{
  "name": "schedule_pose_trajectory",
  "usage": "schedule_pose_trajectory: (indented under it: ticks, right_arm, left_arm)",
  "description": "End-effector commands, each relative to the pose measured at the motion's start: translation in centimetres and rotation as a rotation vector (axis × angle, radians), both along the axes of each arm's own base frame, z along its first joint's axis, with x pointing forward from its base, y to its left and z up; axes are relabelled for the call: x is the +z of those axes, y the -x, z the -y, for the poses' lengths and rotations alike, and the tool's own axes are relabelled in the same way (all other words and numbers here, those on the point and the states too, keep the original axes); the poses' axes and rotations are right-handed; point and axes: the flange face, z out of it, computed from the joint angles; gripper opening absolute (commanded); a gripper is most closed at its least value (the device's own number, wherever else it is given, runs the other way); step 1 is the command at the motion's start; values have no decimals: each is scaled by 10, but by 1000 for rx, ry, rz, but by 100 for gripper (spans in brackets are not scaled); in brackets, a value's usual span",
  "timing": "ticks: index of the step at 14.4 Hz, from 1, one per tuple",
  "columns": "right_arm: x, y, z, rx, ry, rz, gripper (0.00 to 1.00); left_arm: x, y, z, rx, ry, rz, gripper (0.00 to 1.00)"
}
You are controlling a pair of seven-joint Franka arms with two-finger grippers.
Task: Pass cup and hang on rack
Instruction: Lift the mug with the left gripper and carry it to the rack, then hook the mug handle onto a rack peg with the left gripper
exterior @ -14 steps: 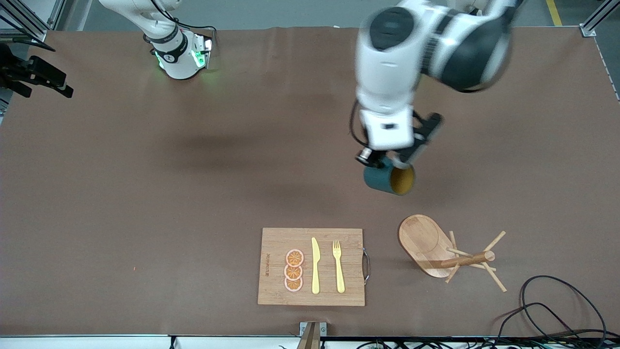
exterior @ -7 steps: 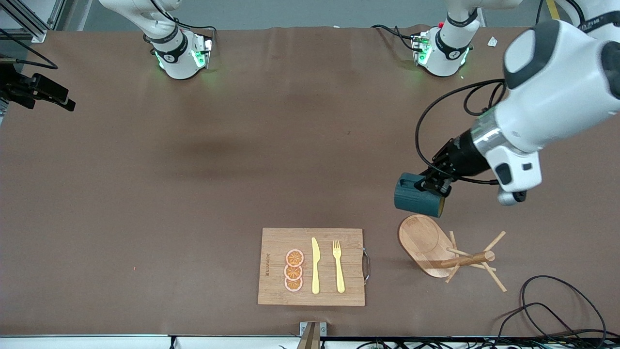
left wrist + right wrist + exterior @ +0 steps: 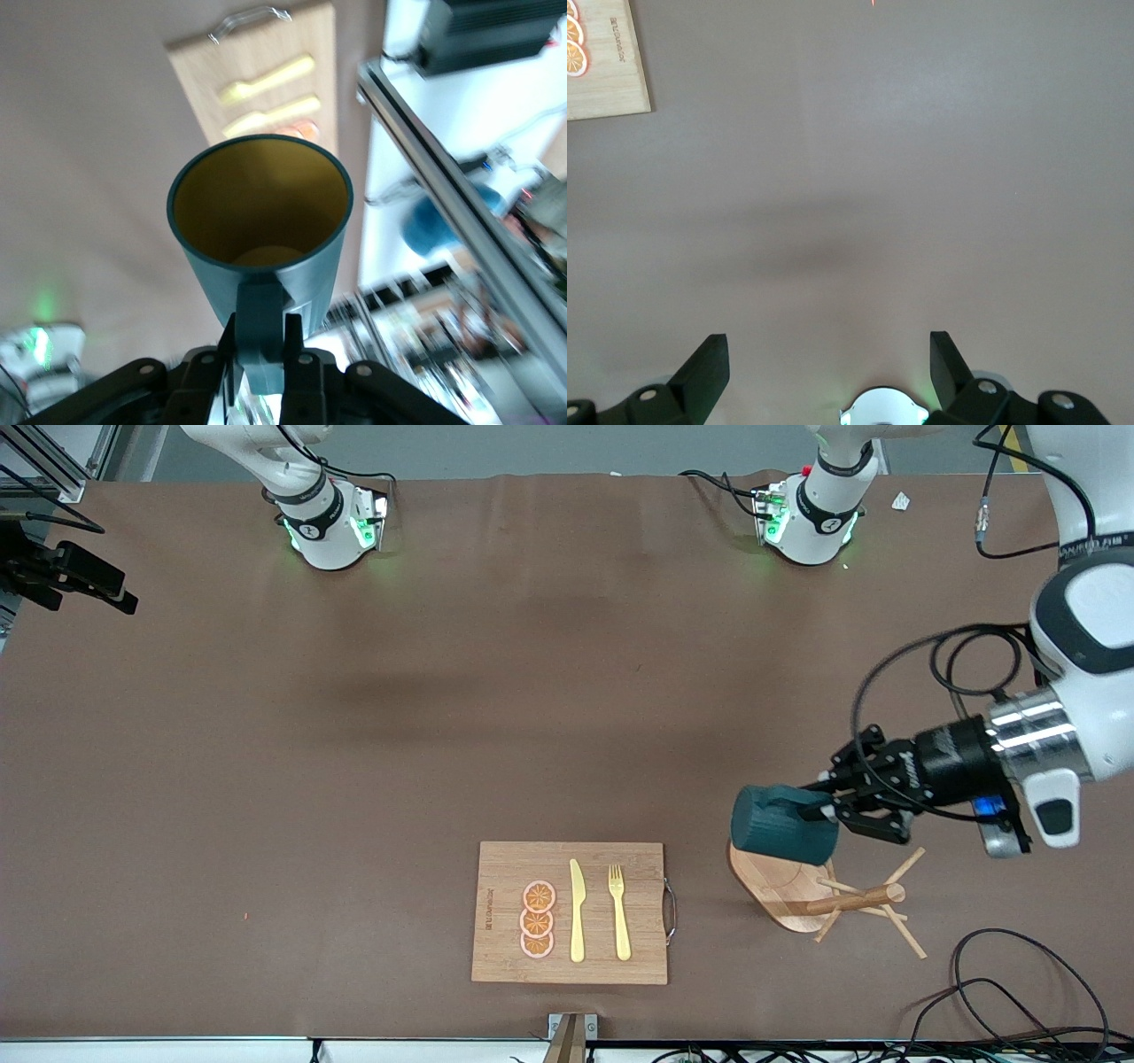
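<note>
The right gripper (image 3: 824, 372) waits at the right arm's end of the table, up over bare brown tabletop (image 3: 354, 762) well apart from the rack, its fingers (image 3: 704, 367) spread wide with nothing between them.

Toward the right arm's end from the rack lies a rectangular bamboo cutting board (image 3: 505, 868) with orange slices, a yellow knife and a yellow fork.

The light wooden mug tree with an oval base, a central post and thin angled pegs, the rack (image 3: 815, 890), stands near the front camera. Over the edge of its base hangs the small dark teal-green cylindrical cup (image 3: 784, 835) with a yellowish interior, tipped on its side. The left gripper (image 3: 261, 359) pinches its small side handle (image 3: 260, 328) between both fingers, mouth pointing back toward the wrist.

The cup looks rigid, glazed, probably ceramic: light enough for a handle pinch, but slippery and breakable if dropped. The handle is the sensible hold, though it must be freed to slip over a peg; whether a peg lines up yet cannot be told.
</note>
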Motion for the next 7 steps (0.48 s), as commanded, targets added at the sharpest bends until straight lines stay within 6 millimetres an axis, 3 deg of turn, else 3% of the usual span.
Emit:
schedule_pose_trajectory:
  ticks: [1,7]
  right_arm:
    - [4,5,2,14,-2,-4,100]
    - [7,8,-1,21,26,-11,100]
  left_arm:
    - [-33,-18,-14,22,115,-14,0]
    - [-85,-30,-25,0,119,-15,0]
